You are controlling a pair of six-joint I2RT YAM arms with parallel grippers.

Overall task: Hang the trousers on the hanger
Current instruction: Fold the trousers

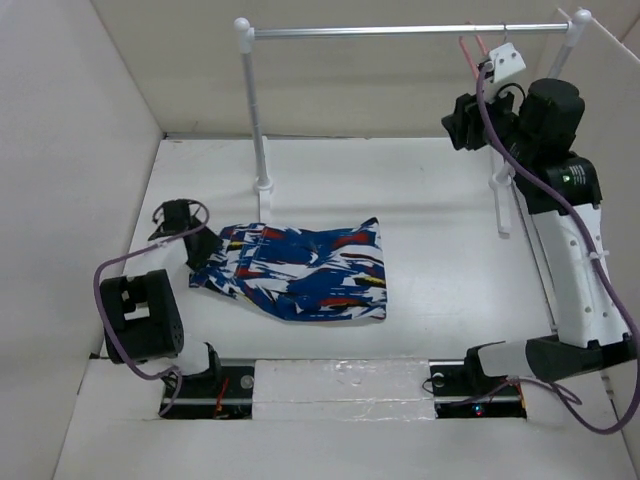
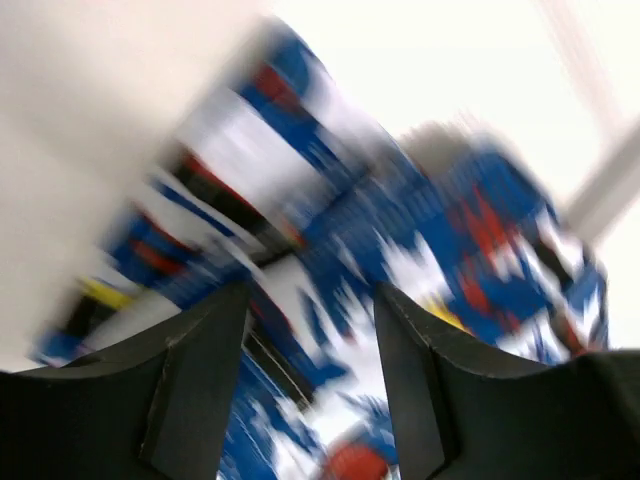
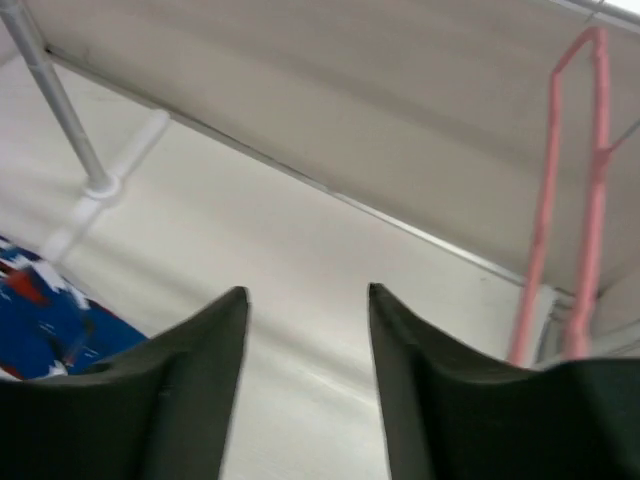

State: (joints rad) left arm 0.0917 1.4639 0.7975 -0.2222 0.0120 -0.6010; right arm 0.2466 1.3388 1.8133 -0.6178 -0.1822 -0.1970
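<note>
**Trousers flat on the left, hanger up on the right**

A white bench boxed in by pale walls carries everything, with a silver rail on white posts across the back.

At the left, the left fingers stand moderately apart at the left end of the trousers. The wrist view is smeared by blur, but the printed cloth seems to lie beyond the tips rather than pinched between them. The trousers themselves lie folded and flat on the bench, left of centre, their long axis running left to right across the top view. Their right edge is well apart from the right arm.

Farther right, the pink hanger hangs by its hook from the right end of the rail, high above the bench. The right fingers are raised just beside it and are also apart, with nothing between them. From that wrist the hanger lies up and to the right of the gap, not inside it.

So the left arm is the nearer to the cloth and the right arm to the hanger. The coming move likely turns on closing that sideways offset.
</note>
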